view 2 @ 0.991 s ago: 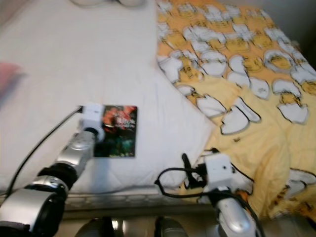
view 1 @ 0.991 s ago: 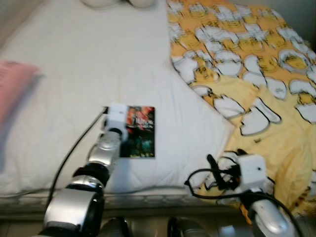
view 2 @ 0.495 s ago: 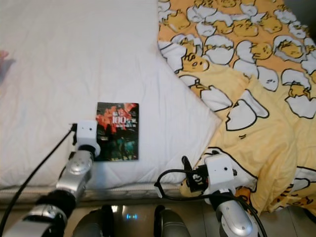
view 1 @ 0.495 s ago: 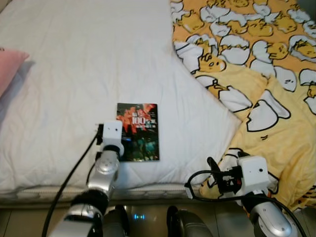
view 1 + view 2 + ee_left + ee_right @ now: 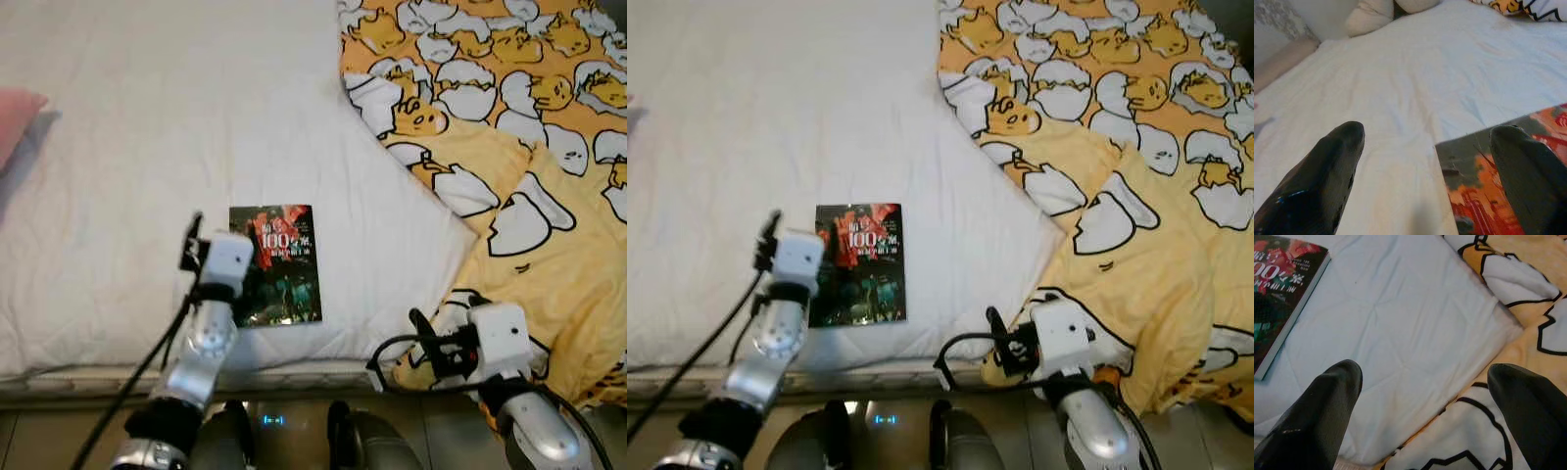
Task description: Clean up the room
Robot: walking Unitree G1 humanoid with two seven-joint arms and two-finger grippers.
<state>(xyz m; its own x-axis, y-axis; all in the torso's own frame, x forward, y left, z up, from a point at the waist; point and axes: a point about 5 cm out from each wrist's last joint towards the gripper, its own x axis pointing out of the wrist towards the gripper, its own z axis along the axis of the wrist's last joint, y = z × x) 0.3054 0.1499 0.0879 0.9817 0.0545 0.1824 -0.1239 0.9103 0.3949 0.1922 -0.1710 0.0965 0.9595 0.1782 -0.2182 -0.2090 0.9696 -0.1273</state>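
A book (image 5: 276, 262) with a dark red cover is seen lying flat on the white mattress (image 5: 176, 127), near its front edge. The left gripper (image 5: 1425, 171) is held over the book's left edge with its jaws released, one finger above the cover, the other above the sheet. The right gripper (image 5: 1425, 416) is positioned at 4 o'clock from the book, jaws released, over the border between mattress and yellow patterned duvet (image 5: 529, 147). A pink pillow (image 5: 15, 122) is noted at 10 o'clock.
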